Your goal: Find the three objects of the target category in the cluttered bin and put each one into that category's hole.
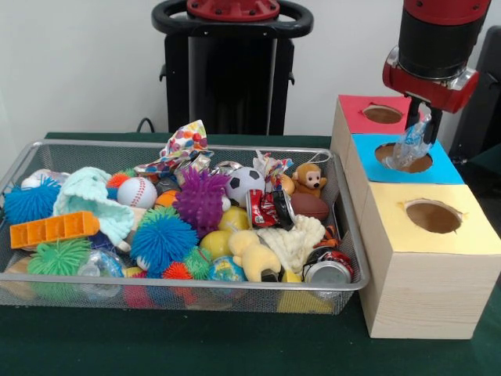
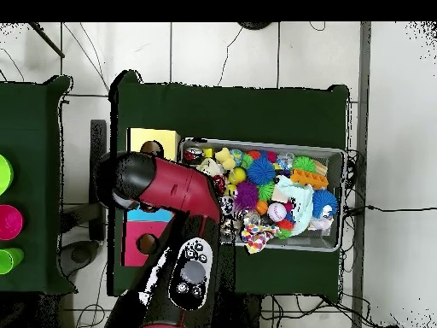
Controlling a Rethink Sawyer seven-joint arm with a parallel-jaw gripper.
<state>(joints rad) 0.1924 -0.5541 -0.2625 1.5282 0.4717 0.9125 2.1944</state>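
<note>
Front view, right side of frame: the gripper (image 1: 421,125) hangs from the red-and-black arm (image 1: 435,43) directly over the blue-topped box (image 1: 446,166), its fingers (image 1: 430,124) clamped on a crumpled clear plastic piece (image 1: 409,149) that dangles into the mouth of the blue box's hole (image 1: 404,157). Judged a drop position: held centred above the opening so the piece falls in when let go. Three boxes stand in a row at right of frame, the red-topped box (image 1: 356,111) farthest back, blue in the middle, the yellow-topped box (image 1: 462,235) nearest, each with one round hole, presumably one per category. The bin (image 1: 47,149) sits on the green tabletop (image 1: 235,345) at centre-left of frame, just beside the boxes, likely to keep each carry short. It is heaped: baseball (image 1: 137,192), soccer ball (image 1: 243,185), purple spiky ball (image 1: 201,200), blue spiky ball (image 1: 162,239), monkey toy (image 1: 309,178), crushed red can (image 1: 270,208), orange block (image 1: 53,229). The can carries white lettering, too small to read; no other writing is legible. Overhead view: the arm covers the boxes at centre-left; the bin lies right of centre.
</note>
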